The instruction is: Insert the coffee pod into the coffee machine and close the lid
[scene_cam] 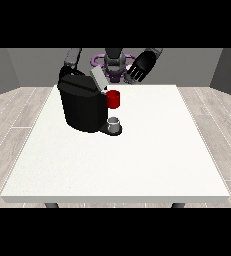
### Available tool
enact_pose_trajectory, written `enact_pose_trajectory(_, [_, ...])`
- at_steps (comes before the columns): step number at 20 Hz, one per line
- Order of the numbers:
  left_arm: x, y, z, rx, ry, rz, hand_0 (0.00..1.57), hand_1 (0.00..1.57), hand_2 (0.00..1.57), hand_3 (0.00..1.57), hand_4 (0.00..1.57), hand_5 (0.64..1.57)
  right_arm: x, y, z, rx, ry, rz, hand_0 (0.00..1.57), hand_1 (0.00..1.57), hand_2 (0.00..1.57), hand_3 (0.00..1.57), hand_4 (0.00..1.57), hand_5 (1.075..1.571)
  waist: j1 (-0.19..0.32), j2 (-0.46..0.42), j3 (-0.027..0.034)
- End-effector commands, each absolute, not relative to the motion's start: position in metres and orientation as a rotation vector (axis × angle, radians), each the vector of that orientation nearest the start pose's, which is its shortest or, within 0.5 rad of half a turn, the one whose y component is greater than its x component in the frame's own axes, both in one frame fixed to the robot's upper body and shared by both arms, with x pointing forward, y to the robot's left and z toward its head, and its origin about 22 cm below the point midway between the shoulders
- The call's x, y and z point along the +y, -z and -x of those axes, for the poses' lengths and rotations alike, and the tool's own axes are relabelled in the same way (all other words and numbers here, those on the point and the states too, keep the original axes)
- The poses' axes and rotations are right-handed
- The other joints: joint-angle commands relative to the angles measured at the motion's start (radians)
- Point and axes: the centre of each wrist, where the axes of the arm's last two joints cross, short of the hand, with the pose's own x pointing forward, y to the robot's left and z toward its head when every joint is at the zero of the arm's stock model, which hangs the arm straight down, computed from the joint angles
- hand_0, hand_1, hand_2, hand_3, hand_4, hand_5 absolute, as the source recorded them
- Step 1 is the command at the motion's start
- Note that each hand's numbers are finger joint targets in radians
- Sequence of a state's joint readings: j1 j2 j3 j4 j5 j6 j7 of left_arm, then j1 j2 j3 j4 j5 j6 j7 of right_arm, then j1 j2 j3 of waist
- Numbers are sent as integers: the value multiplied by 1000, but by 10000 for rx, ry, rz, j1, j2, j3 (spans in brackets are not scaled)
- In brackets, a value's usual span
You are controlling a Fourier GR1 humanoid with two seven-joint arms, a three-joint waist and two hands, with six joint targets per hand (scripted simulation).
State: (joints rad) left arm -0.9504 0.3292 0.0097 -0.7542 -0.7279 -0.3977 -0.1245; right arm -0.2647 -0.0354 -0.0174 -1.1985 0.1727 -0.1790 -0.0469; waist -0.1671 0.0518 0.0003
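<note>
One hand of mine shows plainly, the hand at the view's right (139, 67): it hangs raised behind the coffee machine (82, 107), toward that machine's right side, fingers spread and straight, holding nothing. The arm at the view's left (73, 56) runs down behind the machine's top, and its hand is hidden there.

The lid (98, 79) stands tilted up, so the machine is open. I cannot pick out the pod for certain. One grey thing (115, 124) stands upright at the machine's front base, on the side facing away from me, and I cannot tell whether it is the pod. From my open hand it lies forward and down, past a red thing at the machine (113, 99). I judge that hand the nearer one.

Count: one machine, one lid, one red thing, one grey thing.
</note>
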Motion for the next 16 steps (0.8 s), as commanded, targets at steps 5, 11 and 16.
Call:
enact_pose_trajectory(5, [223,-223,-457,-14990,11122,-5482,1268,1268,1295,1269,488,1571,-215,-19,-329,-16079,-1426,2506,0,0,0,0,37,1571,-709,857,-2])
enact_pose_trajectory(11, [226,-243,-458,-15093,11198,-6139,1225,1225,1279,1251,482,1571,-215,-23,-333,-16285,-1283,2362,0,0,0,0,0,1571,-940,1522,0])
enact_pose_trajectory(16, [235,-263,-460,-15518,10976,-5947,1265,1265,1303,1256,465,1571,-207,-34,-337,-16857,-1272,2293,0,0,0,0,147,1571,-1157,1931,-1])
